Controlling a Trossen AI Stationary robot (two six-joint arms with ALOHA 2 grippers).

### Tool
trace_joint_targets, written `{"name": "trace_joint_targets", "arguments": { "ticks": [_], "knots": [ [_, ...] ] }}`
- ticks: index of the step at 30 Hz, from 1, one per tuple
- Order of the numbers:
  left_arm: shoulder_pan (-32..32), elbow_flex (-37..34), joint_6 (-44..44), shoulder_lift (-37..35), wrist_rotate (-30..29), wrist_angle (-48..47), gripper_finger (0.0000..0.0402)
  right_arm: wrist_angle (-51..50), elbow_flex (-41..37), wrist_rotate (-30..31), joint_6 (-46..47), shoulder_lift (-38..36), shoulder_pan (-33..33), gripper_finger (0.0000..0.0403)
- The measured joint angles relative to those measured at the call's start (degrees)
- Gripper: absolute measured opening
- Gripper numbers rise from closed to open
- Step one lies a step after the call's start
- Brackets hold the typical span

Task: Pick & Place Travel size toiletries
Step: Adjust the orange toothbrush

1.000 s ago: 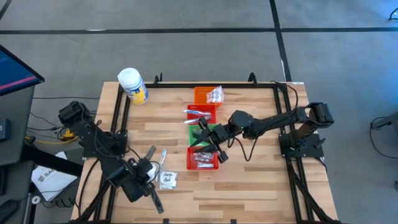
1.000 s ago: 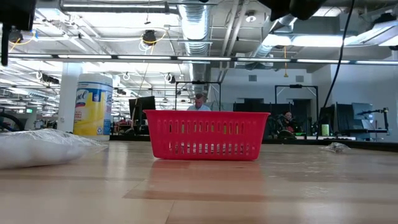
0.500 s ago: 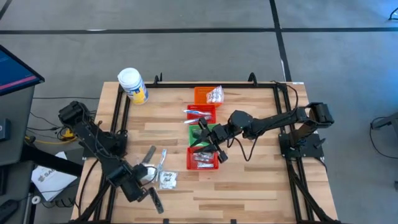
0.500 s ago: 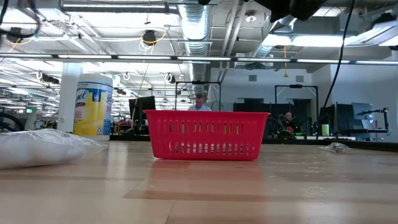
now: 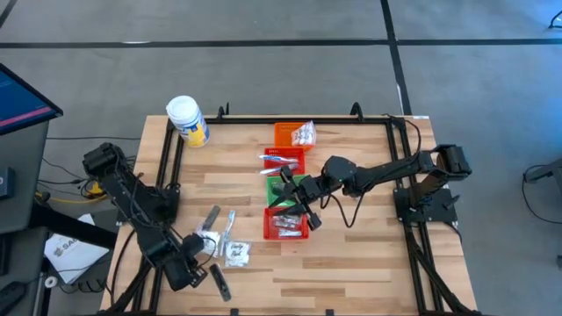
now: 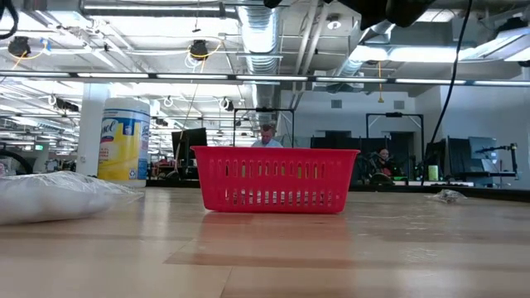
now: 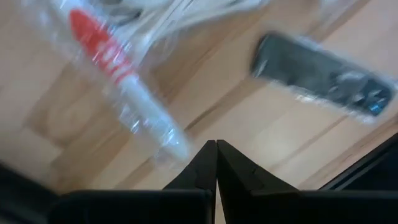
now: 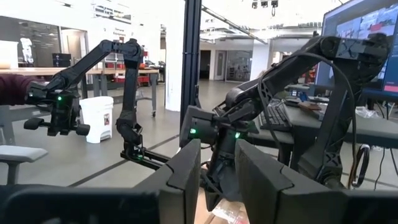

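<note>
Toiletries lie in two groups on the bench (image 5: 369, 254), and we take them from the left. Our left gripper (image 7: 216, 163) sits low over the near-left part of the bench with its fingers pressed together and nothing between them. Just ahead of its fingertips we see a wrapped toothbrush (image 7: 124, 84) with a red and white handle, and farther ahead to one side a dark flat strip (image 7: 322, 74) in clear wrap; neither touches the gripper. From above, a clear sachet (image 5: 236, 253) lies right beside this gripper, toward the middle of the bench, with another wrapped toothbrush (image 5: 229, 221) just beyond it. Well beyond the left gripper, at the far-left corner, stands a white jar (image 5: 187, 120) with a yellow label.

In the middle runs a row of small baskets: an orange basket (image 5: 287, 133) farthest off, holding a clear packet, then a red basket (image 5: 285, 161), a green basket (image 5: 300, 187) and a near red basket (image 5: 285, 225) with packets inside. Our right gripper (image 5: 296, 204) hangs over the green basket, next to the near red one. Its fingers stand slightly apart in the wrist view, and we cannot tell whether anything is held.
</note>
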Motion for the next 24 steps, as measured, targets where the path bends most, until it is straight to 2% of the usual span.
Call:
{"name": "trace_joint_targets", "arguments": {
  "ticks": [8, 17, 24],
  "knots": [
    [3.83, -1.87, 2.99, -0.02, -1.64, 0.15, 0.0001, -1.35, 0.00, 0.00, 0.10, 0.00, 0.02, 0.0092],
    [4.59, -6.08, 1.71, -0.02, 5.28, 0.00, 0.0001, -3.78, 0.00, 0.00, 0.10, -0.04, 0.08, 0.0092],
    [4.55, -6.40, -1.09, -0.02, 6.27, -3.35, 0.0001, -4.55, 0.00, 0.00, 0.10, -0.04, 0.06, 0.0092]
  ]
}}
